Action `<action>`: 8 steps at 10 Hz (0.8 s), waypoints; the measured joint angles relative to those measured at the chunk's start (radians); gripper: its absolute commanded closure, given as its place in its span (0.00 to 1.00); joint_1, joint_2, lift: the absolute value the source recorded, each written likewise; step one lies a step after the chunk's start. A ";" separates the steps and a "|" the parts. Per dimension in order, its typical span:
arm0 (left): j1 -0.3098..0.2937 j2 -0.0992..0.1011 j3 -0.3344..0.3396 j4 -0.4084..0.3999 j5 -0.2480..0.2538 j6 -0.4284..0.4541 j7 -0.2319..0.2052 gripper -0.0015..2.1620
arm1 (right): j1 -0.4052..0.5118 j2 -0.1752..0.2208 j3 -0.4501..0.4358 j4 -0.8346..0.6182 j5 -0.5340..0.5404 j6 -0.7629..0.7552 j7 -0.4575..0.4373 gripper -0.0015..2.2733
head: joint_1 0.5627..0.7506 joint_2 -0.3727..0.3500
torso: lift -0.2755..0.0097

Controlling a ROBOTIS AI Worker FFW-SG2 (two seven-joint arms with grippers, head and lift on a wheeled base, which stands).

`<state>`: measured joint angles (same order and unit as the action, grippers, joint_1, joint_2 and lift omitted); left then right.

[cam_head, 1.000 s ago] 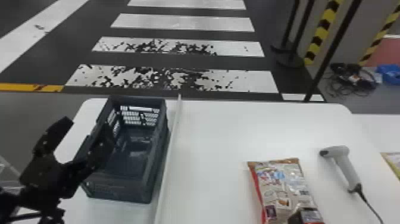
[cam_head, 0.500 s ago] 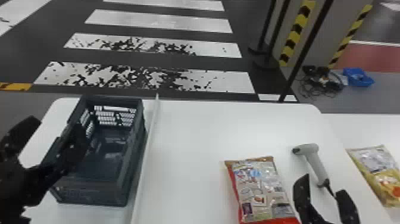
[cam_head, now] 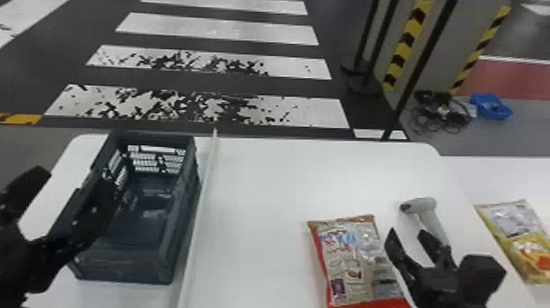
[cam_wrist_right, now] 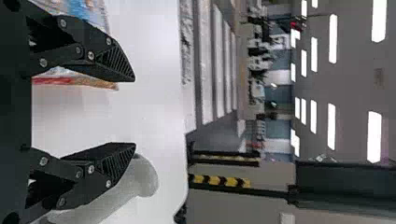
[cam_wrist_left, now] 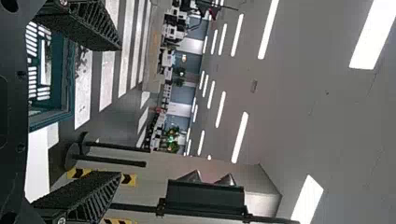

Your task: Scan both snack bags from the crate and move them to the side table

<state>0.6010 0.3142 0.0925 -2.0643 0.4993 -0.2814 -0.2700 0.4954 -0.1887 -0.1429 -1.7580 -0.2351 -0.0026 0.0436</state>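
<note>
Your right claw (cam_head: 407,235) is about half open, empty, between red bag (cam_head: 348,258) and scanner (cam_head: 429,213).
Reach down off-line and you could knock the scanner; a shallow bite could let the slick bag slip. Your left claw (cam_head: 75,180), wide and empty, could snag the crate (cam_head: 122,264) wall if swung. You've open table (cam_head: 253,204) beyond the red bag; yellow bag (cam_head: 515,237) lies on the side table (cam_head: 507,176), near its edge.

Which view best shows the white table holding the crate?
The head view: it shows most of the tabletop, with crate, snack bag and scanner. The left wrist view catches a small patch by the crate; the right wrist view, a broader stretch by the scanner.
</note>
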 measured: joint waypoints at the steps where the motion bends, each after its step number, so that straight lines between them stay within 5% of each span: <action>1: 0.004 0.000 0.002 0.011 -0.001 -0.011 0.000 0.02 | -0.040 -0.033 -0.032 0.008 0.003 0.162 0.065 0.10 | 0.70 0.35 | 0.63; 8: -0.044 0.000 -0.017 0.090 -0.012 -0.037 0.000 0.02 | -0.163 -0.215 -0.086 0.055 0.016 0.349 0.156 0.10 | 0.70 0.22 | 0.63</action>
<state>0.5574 0.3144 0.0759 -1.9742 0.4877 -0.3187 -0.2701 0.3323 -0.4036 -0.2288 -1.7034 -0.2187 0.3469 0.1997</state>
